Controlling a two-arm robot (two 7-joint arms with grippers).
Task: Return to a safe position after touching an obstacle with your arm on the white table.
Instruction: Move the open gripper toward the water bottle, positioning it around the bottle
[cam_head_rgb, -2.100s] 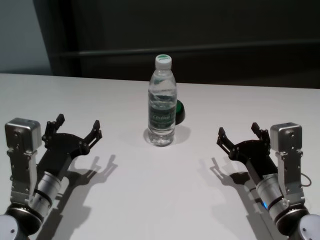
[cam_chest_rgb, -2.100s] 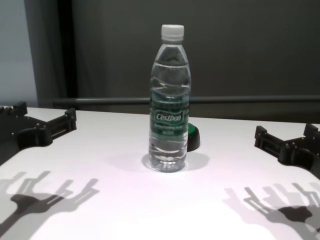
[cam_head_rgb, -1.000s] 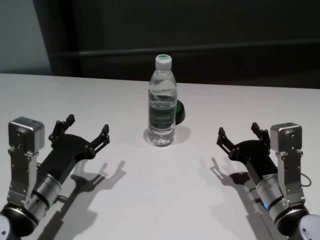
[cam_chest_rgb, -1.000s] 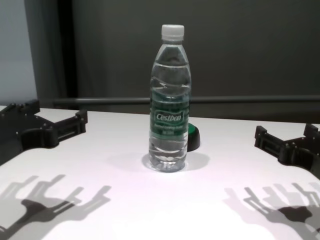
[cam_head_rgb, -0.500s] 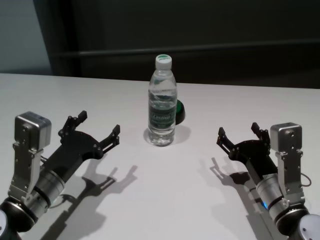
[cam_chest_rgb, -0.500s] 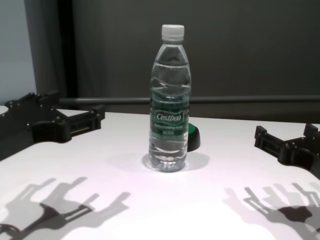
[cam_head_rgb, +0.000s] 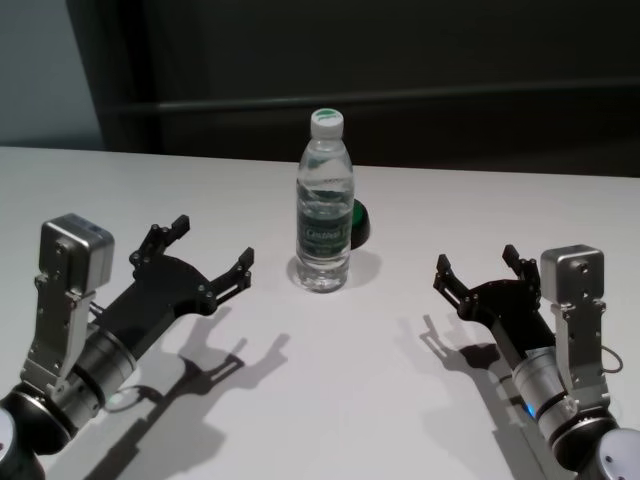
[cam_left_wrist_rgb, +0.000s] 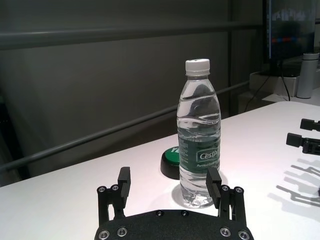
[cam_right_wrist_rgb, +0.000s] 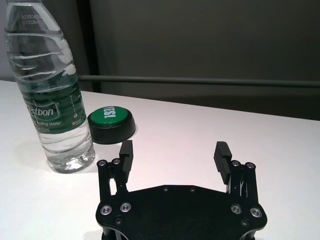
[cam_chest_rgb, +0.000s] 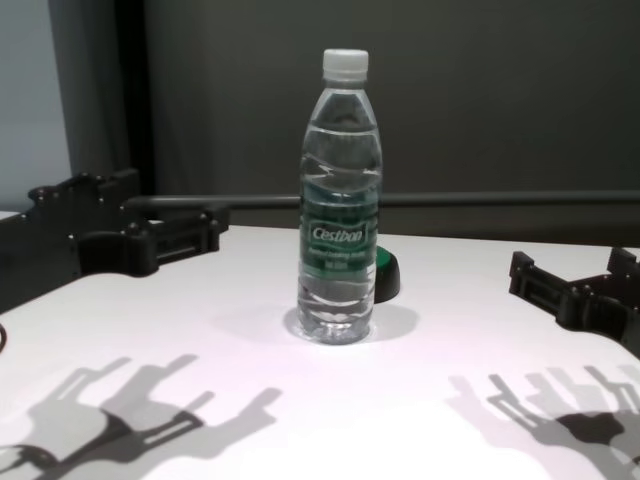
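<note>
The obstacle, a clear water bottle (cam_head_rgb: 325, 215) with a white cap and green "Cestbon" label, stands upright mid-table on the white table (cam_head_rgb: 330, 400). It also shows in the chest view (cam_chest_rgb: 340, 200), the left wrist view (cam_left_wrist_rgb: 199, 140) and the right wrist view (cam_right_wrist_rgb: 52, 100). My left gripper (cam_head_rgb: 212, 242) is open and empty. It hovers left of the bottle, pointing at it with a gap between; it also shows in the left wrist view (cam_left_wrist_rgb: 169, 180). My right gripper (cam_head_rgb: 476, 260) is open and empty, low at the right, well clear of the bottle.
A low black round button with a green top (cam_head_rgb: 358, 225) sits just behind and right of the bottle; it also shows in the right wrist view (cam_right_wrist_rgb: 111, 122). A dark wall with a horizontal rail runs behind the table's far edge.
My left arm has swung forward and inward toward the bottle and risen a little. The bottle and the right arm have not moved.
</note>
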